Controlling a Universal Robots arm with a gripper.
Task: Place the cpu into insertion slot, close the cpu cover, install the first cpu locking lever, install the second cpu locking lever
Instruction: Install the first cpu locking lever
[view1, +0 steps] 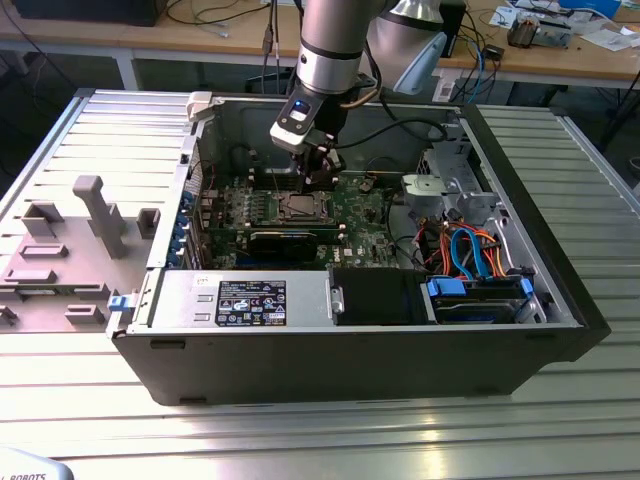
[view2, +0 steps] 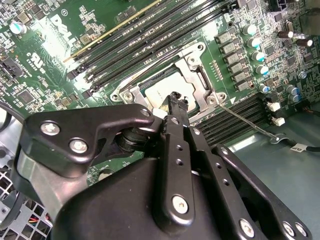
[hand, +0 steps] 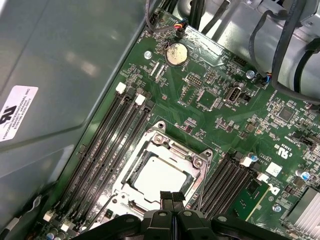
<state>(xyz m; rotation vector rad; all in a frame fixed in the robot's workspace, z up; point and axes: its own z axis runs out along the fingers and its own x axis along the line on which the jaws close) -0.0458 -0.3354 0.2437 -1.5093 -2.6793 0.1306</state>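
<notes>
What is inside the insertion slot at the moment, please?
The cpu lies in the insertion slot, its silvery top showing through the cpu cover window. The frame covers its edges, the cpu hides the slot's floor, and the gripper blocks one side.

In the second wrist view, the near side of the cpu cover (view2: 199, 81) is concealed behind the gripper (view2: 175, 100). In the exterior view, detail inside the cpu cover (view1: 300, 207) is too small to be resolved.

Green circuit board (hand: 210, 100) speckled with small black and silver parts; pale silvery-grey cpu (hand: 160, 177) framed by the shiny silver cpu cover (hand: 180, 150); matt black gripper (hand: 172, 196); blue and orange cables (view1: 462, 255) at the exterior view's right; grey ribbed table (view1: 300, 440)
</notes>
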